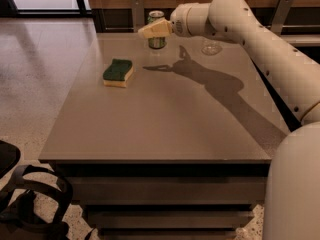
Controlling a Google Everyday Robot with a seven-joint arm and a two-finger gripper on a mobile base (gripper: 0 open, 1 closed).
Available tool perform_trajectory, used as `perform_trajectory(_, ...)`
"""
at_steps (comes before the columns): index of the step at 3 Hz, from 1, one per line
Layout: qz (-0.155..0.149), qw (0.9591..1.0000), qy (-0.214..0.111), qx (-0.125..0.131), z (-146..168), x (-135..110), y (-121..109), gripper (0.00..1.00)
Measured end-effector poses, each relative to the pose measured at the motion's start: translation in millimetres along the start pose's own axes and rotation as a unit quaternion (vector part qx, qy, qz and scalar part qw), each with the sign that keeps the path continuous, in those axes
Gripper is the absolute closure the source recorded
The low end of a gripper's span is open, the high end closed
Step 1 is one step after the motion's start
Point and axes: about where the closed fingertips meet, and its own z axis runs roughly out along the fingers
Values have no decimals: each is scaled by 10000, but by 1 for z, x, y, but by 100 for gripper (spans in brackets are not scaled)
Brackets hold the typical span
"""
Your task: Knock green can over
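Observation:
The green can (157, 40) stands upright at the far edge of the grey table (165, 114), with a dark green label and a silver top rim. My gripper (148, 31) reaches in from the right on a white arm. Its pale yellow fingers cross in front of the can's upper part and hide much of it. I cannot tell whether the fingers touch the can.
A yellow sponge with a green top (119, 72) lies left of centre. A clear plastic bottle (211, 46) stands at the far right, mostly hidden behind my arm. The arm's shadow runs across the table. Dark base parts (30, 204) sit at the lower left.

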Motion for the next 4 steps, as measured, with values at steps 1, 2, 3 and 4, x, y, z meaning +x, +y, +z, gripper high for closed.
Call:
perform_trajectory(1,208,9997,-96,115,17,17,-10,0)
perform_trajectory(2,324,9986,-287,306,32,32,-28,0)
perform_trajectory(3,274,9974,-555,359,41,33,-37,0)
perform_trajectory(4,273,9963,-776,261,56,31,-35,0)
